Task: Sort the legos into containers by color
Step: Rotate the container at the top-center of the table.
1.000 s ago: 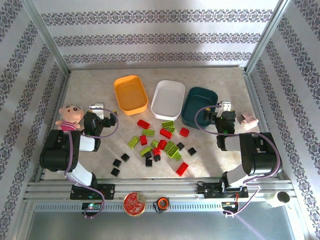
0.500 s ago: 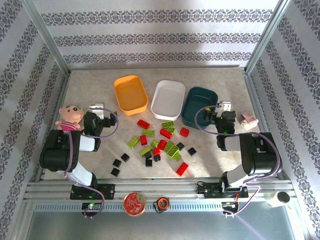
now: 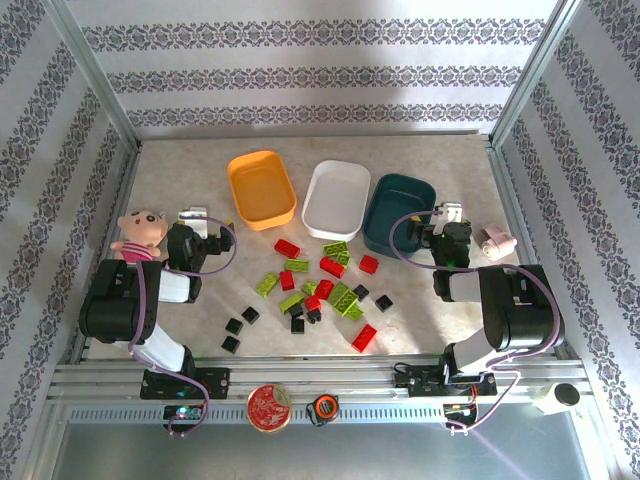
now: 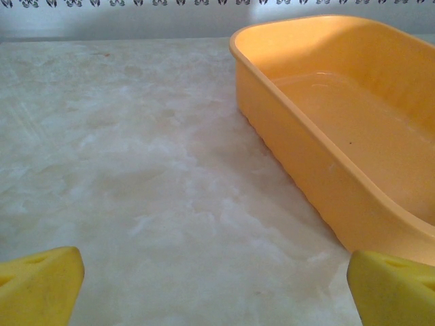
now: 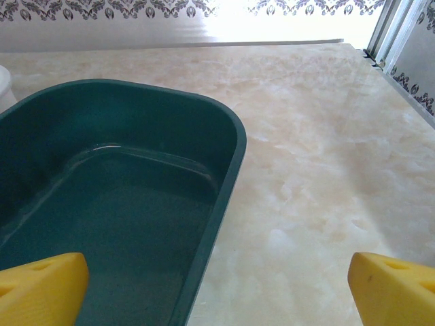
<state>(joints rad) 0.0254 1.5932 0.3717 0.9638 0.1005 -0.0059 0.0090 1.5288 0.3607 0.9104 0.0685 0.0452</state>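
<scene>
Red, lime and black legos (image 3: pixel 343 297); orange-yellow bin (image 3: pixel 262 190), white bin (image 3: pixel 336 200), teal bin (image 3: pixel 398 215) — marbled beige table (image 3: pixel 180 175).

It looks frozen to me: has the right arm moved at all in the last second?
No. Its fingers sit at the same spot beside the right rim of the teal bin.

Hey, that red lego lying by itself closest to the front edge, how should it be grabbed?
Grip the red lego across its two long sides, straight from above, aligned to its diagonal lie. It lies flat and apart from the other bricks, so both sides look free.
</scene>
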